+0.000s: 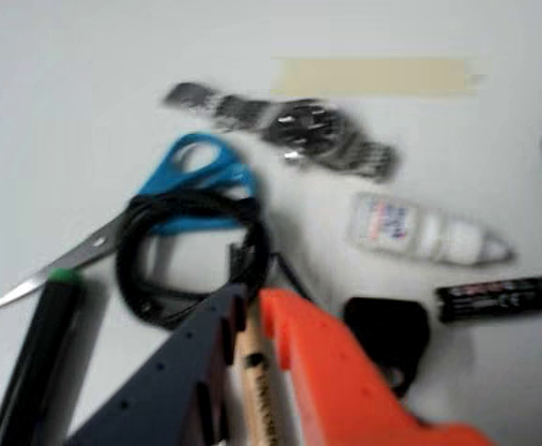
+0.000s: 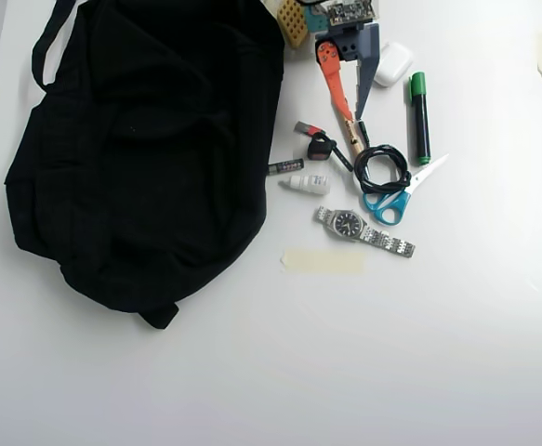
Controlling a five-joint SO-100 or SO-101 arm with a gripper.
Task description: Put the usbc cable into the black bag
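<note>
The usbc cable (image 1: 126, 271) is a small black coil lying partly over the blue scissors' handles (image 1: 194, 169), just ahead and left of my fingertips in the wrist view. From overhead, the usbc cable (image 2: 358, 172) lies right below my gripper (image 2: 353, 118). My gripper (image 1: 252, 299) has a dark left finger and an orange right finger. They stand a narrow gap apart with nothing held. A tan pen on the table shows through the gap. The black bag (image 2: 150, 149) fills the left half of the overhead view, well left of the cable.
Around the coil lie a metal watch (image 2: 350, 223), a white dropper bottle (image 2: 308, 184), a black key fob (image 2: 320, 146), a green-capped marker (image 2: 419, 116), a small dark stick (image 2: 284, 167) and a tape strip (image 2: 322, 260). A white case (image 2: 393, 63) sits by the arm.
</note>
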